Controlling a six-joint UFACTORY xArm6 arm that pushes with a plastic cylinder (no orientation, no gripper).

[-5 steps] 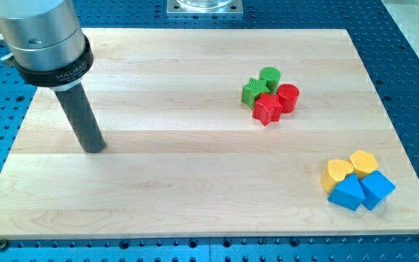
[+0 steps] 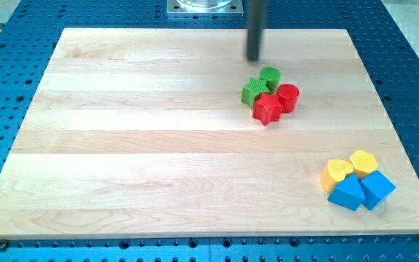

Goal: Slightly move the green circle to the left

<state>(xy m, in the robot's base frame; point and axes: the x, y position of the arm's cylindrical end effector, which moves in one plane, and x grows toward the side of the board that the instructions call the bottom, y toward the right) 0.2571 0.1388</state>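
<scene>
My tip (image 2: 254, 59) swings across from the far left, now at eleven o'clock of the green circle (image 2: 270, 76), not touching; no fingers here.

No legible text anywhere.

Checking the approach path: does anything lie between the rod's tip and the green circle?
No. In the camera view, only a short bare strip of board separates my tip from the green circle, which sits just below and right.

Bright, even overhead light, faint soft shadows under the blocks below my tip (image 2: 254, 59), whose rod is motion-blurred
</scene>
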